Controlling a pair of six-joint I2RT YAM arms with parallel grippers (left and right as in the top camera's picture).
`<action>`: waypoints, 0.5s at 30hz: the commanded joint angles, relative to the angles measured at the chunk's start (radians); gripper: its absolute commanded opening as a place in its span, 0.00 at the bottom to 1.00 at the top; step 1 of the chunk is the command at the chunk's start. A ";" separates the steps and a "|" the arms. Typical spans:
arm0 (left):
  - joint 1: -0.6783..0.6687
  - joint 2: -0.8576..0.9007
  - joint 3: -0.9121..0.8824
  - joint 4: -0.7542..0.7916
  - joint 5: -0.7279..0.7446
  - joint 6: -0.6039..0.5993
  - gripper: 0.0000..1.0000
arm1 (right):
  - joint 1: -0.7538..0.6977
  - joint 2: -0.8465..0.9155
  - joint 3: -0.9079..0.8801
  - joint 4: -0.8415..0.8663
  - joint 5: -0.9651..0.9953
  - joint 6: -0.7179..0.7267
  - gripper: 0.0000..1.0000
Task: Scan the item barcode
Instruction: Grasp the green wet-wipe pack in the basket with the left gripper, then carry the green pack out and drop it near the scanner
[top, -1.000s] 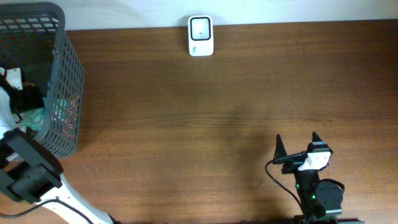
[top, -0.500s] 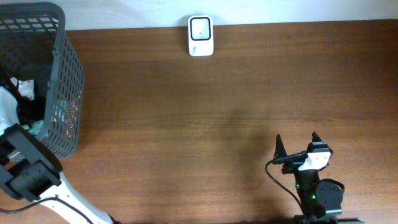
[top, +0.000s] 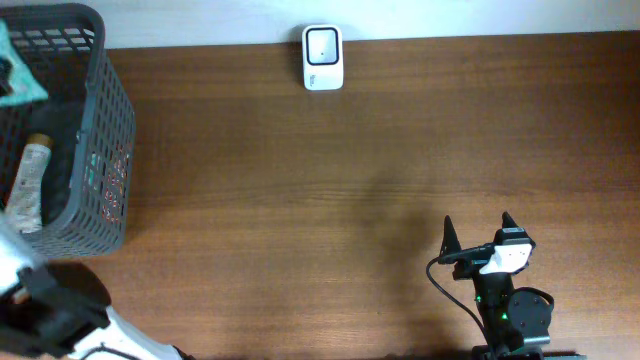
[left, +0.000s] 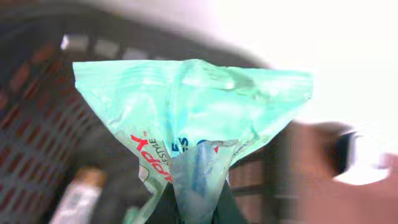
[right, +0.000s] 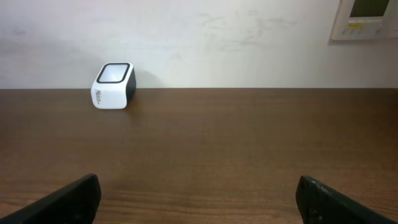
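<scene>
The left gripper (left: 194, 210) is being kept pinched shut on the lower edge of a teal pouch (left: 193, 112), which is being held up in front of the left wrist camera with its wider end uppermost. Red and blue print is being shown on the pouch's face, though only part of it can be read. In the overhead view only a corner of the pouch (top: 14, 76) is being caught at the left edge, over the inside of the grey mesh basket (top: 108, 150); whether it is hanging clear of the rim cannot be told. The left arm (top: 50, 312) is being seen only as blurred white and black links at the near left corner.

One tube (top: 28, 185) is being left lying in the basket. One white barcode scanner (top: 322, 57) is being kept at the far edge of the brown table (top: 320, 200), against the wall (right: 217, 43), well apart from the basket and the pouch.

The right gripper (top: 477, 222) is being held low over the near right part of the table, level and pointed toward the far edge, its jaws spread wide around nothing. One wall panel (right: 367, 18) is being shown at the upper right of the right wrist view.

One pouch, one tube, one basket, one scanner and two arms are being counted.
</scene>
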 joint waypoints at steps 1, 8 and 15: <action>0.002 -0.101 0.033 0.010 0.254 -0.303 0.00 | -0.006 -0.006 -0.005 -0.006 0.008 0.011 0.99; -0.149 -0.150 0.033 0.024 0.672 -0.351 0.00 | -0.006 -0.006 -0.006 -0.006 0.008 0.011 0.99; -0.422 -0.163 0.033 -0.002 0.343 -0.349 0.00 | -0.006 -0.006 -0.005 -0.006 0.008 0.011 0.99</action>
